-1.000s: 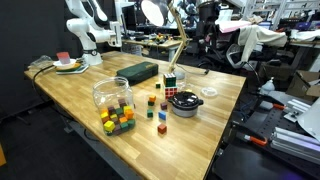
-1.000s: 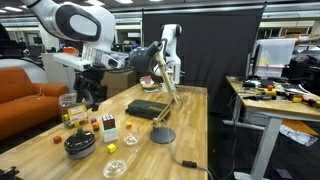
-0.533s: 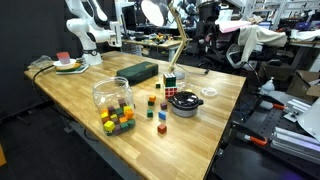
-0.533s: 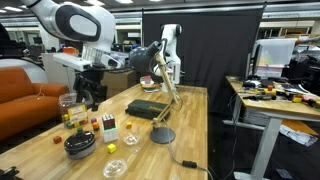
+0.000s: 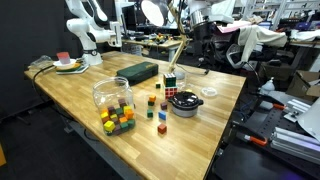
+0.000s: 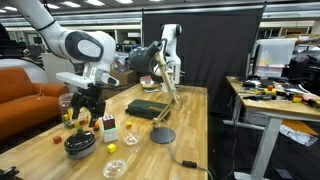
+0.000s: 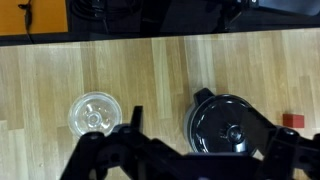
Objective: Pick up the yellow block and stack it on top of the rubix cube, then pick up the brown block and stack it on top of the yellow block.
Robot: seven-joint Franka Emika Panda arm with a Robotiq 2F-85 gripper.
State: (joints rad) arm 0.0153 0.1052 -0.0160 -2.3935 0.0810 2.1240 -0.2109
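The rubix cube [image 5: 171,84] [image 6: 108,128] stands on the wooden table beside a black bowl [image 5: 185,103] [image 6: 80,146] [image 7: 230,125]. The yellow block [image 5: 152,111] and the brown block [image 5: 162,128] lie among other loose little cubes in front of the rubix cube. My gripper [image 6: 88,108] [image 7: 200,150] hangs open and empty above the table, over the bowl and close to the rubix cube. The wrist view shows neither the rubix cube nor the two blocks.
A clear jar [image 5: 112,95] and a bunch of coloured cubes [image 5: 118,120] stand near the table's front edge. A clear lid [image 5: 209,92] [image 7: 93,113] lies by the bowl, a red cube [image 7: 293,120] next to it. A green case [image 5: 139,71] and a desk lamp [image 6: 150,60] stand farther back.
The arm has come down and the gripper now hangs lower over the bowl and the rubix cube. Nothing on the table has moved.
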